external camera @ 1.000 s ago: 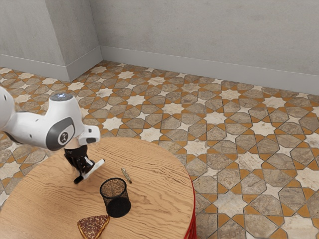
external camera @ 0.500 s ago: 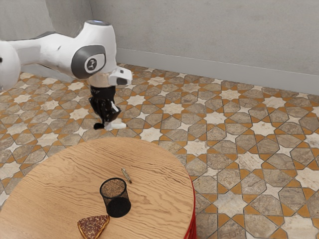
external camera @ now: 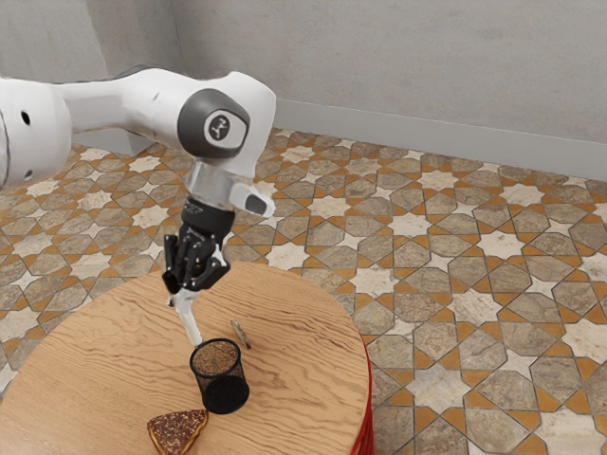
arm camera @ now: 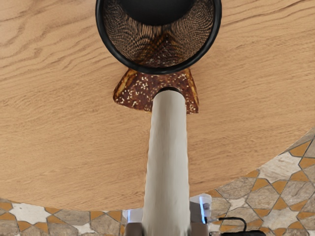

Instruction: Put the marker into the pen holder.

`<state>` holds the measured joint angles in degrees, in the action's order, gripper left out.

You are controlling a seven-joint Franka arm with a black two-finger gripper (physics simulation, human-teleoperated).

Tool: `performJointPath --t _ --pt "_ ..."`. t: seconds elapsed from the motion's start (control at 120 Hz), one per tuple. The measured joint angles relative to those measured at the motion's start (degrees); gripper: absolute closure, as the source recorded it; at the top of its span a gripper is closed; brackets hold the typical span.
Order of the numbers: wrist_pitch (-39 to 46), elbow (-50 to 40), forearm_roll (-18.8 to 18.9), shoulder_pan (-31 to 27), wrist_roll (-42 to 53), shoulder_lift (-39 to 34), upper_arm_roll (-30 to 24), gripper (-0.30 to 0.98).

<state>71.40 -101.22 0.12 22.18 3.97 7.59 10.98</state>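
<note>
**Marker (external camera: 190, 320) gripped, its free end near the pen holder (external camera: 226, 391)**

The hand (arm camera: 166, 229) is closed on the marker, one finger against each side at its far end, leaving a long barrel slanting down toward the holder's rim. It looks light, stiff and smooth, hardly fragile; a rounded barrel like this could pivot or slip if the tip catches the mesh. The end hold suits an upright drop, once tilted straighter.

The tip's height over the tabletop (external camera: 303, 351) is hard to judge. The wrist view cuts off part of the holder, and the marker covers some of the pastry (external camera: 177, 431).
</note>
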Motion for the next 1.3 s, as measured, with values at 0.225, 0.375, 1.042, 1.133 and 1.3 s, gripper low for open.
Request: performJointPath --t 0.225,0.375,1.042,1.133,1.3 --pt "-3.4 -0.4 -1.1 1.7 -1.3 3.8 0.0 0.79" --pt "-3.0 0.4 -1.3 1.1 -1.7 5.6 0.0 0.79" --pt "0.9 9.2 -1.5 -0.2 0.0 17.3 0.1 0.79" --pt "1.4 9.2 -1.6 -0.4 0.4 18.1 0.1 0.78" --pt "1.8 9.1 -2.2 -0.4 0.7 18.3 0.1 0.43"
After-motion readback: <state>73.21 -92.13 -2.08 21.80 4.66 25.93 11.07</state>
